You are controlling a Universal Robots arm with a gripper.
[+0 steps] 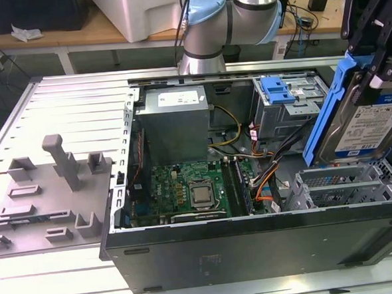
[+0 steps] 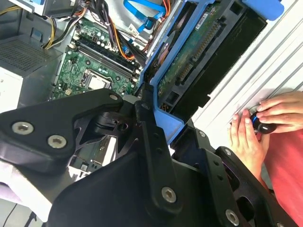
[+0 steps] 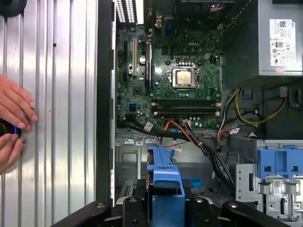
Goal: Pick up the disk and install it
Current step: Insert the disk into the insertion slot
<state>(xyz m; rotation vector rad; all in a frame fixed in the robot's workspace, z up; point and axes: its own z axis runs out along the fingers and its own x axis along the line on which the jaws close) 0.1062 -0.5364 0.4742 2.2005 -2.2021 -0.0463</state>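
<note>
The disk (image 1: 366,128), a silver hard drive with a white-and-blue label in a bright blue carrier frame (image 1: 325,109), hangs nearly on edge at the exterior view's right. My gripper (image 1: 370,84) is shut on its upper end from above. The disk is held over the empty metal drive bay (image 1: 341,186) at the near right corner of the open computer case (image 1: 255,240). The second wrist view shows the disk's green circuit-board underside (image 2: 189,61) running away from my black fingers (image 2: 149,127). In the first wrist view the carrier's blue edge (image 3: 165,177) stands between the jaws.
Inside the case lie the motherboard (image 1: 192,187), power supply (image 1: 174,118), cables (image 1: 251,177) and a rear drive cage (image 1: 288,114) topped by a blue latch (image 1: 277,89). A grey fixture (image 1: 58,175) sits on the slatted table at the exterior view's left. A person's hands (image 3: 14,118) rest beside the case.
</note>
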